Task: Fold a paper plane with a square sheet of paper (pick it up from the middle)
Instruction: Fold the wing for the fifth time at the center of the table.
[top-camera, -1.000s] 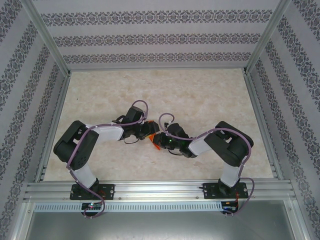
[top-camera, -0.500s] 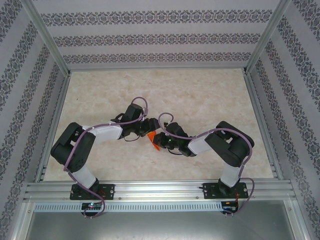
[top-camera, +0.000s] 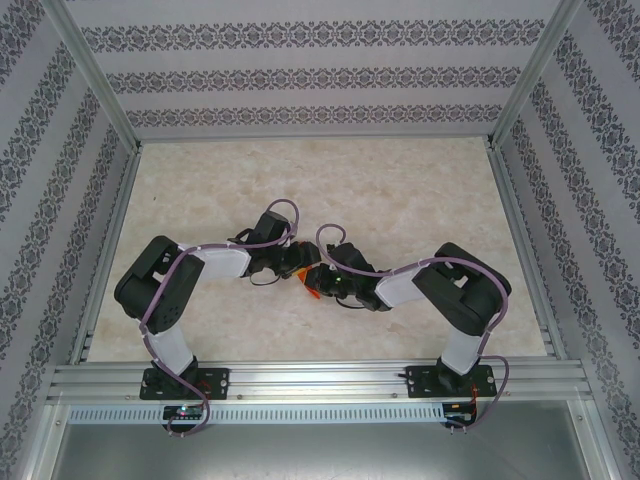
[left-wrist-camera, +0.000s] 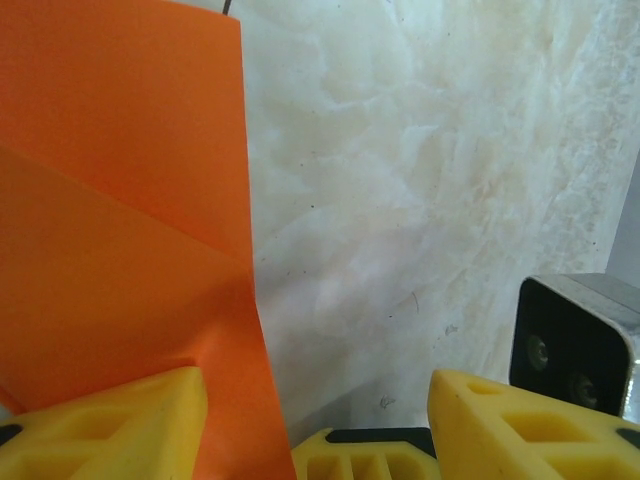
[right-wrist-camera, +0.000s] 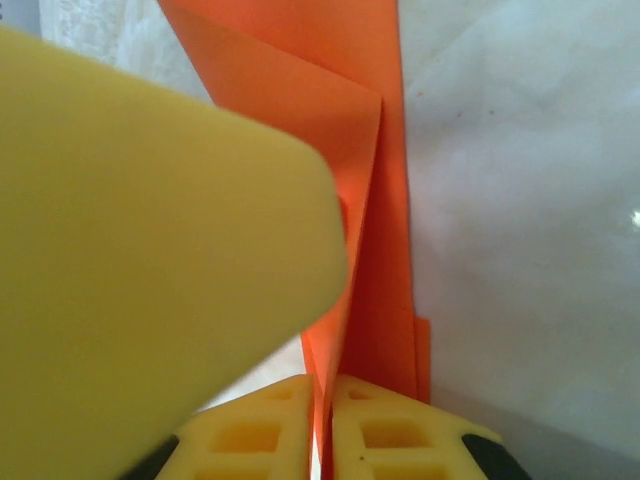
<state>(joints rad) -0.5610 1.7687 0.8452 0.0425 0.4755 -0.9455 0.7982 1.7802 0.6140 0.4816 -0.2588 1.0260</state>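
Orange sheet (right-wrist-camera: 370, 200), part-folded, clamped tight in right tool (right-wrist-camera: 322, 440) over mid tabletop (left-wrist-camera: 450, 150). Left tool (left-wrist-camera: 315, 400) gaping wide, just shuffled in closer beside it. Probably prepping next crease.

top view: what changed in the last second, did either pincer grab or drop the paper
The left arm swung its elbow out left, then back in, and its wrist crept right, toward the right arm. Nothing grabbed or dropped: the right pincer stays shut on the orange paper, the left pincer open beside it.
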